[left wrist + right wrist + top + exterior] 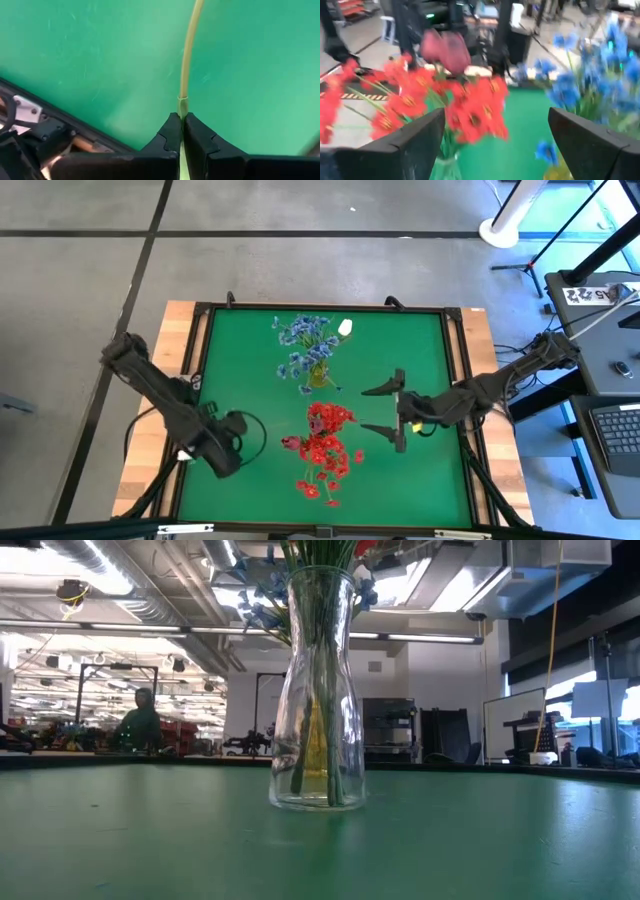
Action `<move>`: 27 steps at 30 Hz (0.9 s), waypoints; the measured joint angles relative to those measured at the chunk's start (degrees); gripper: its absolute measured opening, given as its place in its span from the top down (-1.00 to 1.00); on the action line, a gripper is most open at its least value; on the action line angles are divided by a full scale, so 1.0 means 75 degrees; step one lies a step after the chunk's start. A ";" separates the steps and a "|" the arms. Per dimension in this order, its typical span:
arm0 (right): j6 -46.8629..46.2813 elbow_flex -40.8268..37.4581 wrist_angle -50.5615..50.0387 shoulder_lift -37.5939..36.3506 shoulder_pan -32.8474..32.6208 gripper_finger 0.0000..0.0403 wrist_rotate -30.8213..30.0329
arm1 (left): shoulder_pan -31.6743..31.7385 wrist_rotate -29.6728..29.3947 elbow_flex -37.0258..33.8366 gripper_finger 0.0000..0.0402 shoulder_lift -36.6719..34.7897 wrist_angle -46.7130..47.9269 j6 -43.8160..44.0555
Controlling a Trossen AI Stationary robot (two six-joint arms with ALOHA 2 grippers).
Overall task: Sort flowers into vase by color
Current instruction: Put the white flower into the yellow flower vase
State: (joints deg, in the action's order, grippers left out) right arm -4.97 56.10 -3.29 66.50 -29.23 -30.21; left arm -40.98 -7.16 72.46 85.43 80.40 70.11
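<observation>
Seen from above: green tabletop [420,340] with two bunches of flowers, blue blossoms [305,345] toward the far side with one white bud [346,328] beside them, red blossoms [325,445] nearer the front, a dark pink bud [291,443] at their left edge. Left claw [228,465] low over the front-left part of the tabletop, near the frame. Right claw [388,412] right of the red bunch, fingers spread wide, holding nothing.

Shown only by the left wrist view: left claw [181,130] pinched shut on a thin pale-green stem [187,55] running away over the green surface; blossom end out of frame.

Shown only by the low view: clear glass vase [318,690] upright on the tabletop, green stems inside, blue blossoms at its mouth. A person [140,720] far back in the room.

From the right wrist view: red blossoms [470,107] and pink bud [445,50] between the spread fingers [405,145], blue blossoms [592,85] to one side.
</observation>
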 joint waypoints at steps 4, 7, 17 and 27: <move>0.0717 0.0574 0.0006 0.0000 0.0000 -0.75 0.0120 | 0.0361 -0.0342 0.0773 1.00 -0.0520 0.0028 -0.0003; 0.1388 0.0888 -0.0005 0.0000 0.0000 -0.75 0.0180 | 0.0664 -0.0534 0.1407 1.00 -0.0795 0.0030 -0.0383; 0.4511 0.2132 0.0079 0.1102 0.0015 -0.75 -0.0603 | 0.2418 -0.0437 0.3150 1.00 -0.0842 -0.0015 -0.2058; 0.7155 0.4024 0.0002 0.3043 0.0329 -0.75 -0.1881 | 0.3941 0.1003 0.3320 1.00 -0.0837 -0.0377 -0.2549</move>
State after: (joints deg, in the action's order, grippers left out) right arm 48.69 86.28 -3.28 89.32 -26.77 -44.32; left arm -11.42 0.36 97.36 79.15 77.58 50.99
